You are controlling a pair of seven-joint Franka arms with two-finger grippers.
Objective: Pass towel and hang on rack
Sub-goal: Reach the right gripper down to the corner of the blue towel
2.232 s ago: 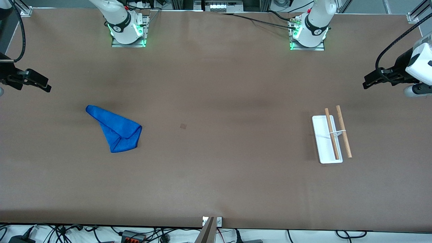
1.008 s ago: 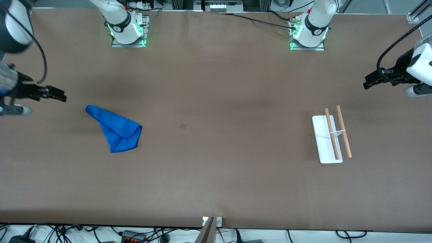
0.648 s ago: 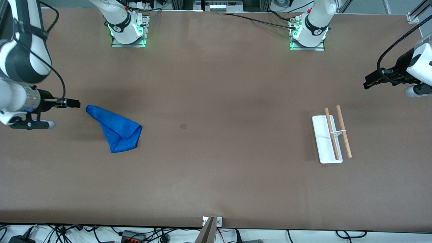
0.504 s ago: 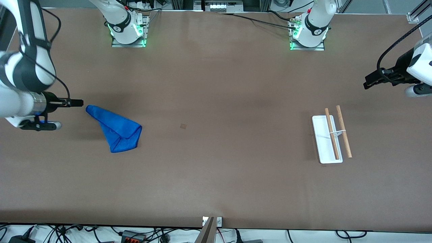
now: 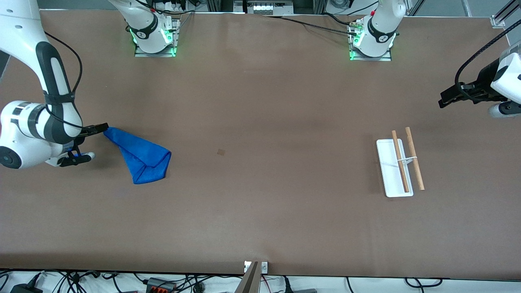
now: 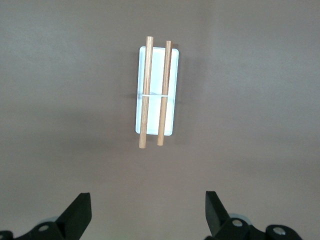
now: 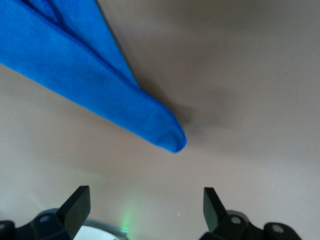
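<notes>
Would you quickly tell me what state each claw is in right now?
Left claw: open, holding nothing, above the rack.
Right claw: open, empty, at the blue towel corner.

The right gripper (image 7: 145, 207) had its fingers spread wide, one black fingertip (image 7: 77, 205) on each side. Just off them the blue towel (image 7: 95, 80) lay folded on the brown table (image 7: 240, 75), its rounded corner pointing toward the gap between them, not touching.
</notes>
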